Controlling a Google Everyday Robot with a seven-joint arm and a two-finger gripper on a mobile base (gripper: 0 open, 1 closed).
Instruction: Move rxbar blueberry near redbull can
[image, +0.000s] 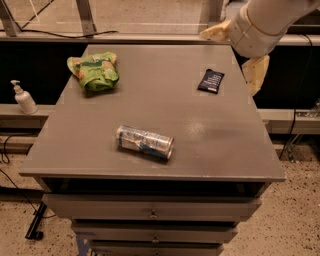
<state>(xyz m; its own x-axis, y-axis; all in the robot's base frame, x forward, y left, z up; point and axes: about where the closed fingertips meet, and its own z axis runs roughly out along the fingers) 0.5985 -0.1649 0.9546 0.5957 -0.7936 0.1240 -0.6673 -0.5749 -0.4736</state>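
Observation:
The rxbar blueberry (211, 81) is a small dark navy wrapper lying flat at the back right of the grey table (225, 150). The redbull can (145, 142) lies on its side near the table's front middle, with its shiny round end pointing right. My gripper (230, 62) hangs above the back right corner, just right of and above the bar. Its two cream fingers (256, 72) are spread wide and hold nothing. It touches neither the bar nor the can.
A green snack bag (95, 71) lies at the back left of the table. A white pump bottle (23, 98) stands on a low ledge to the left, off the table. Drawers sit below the table top. A rail runs along the back.

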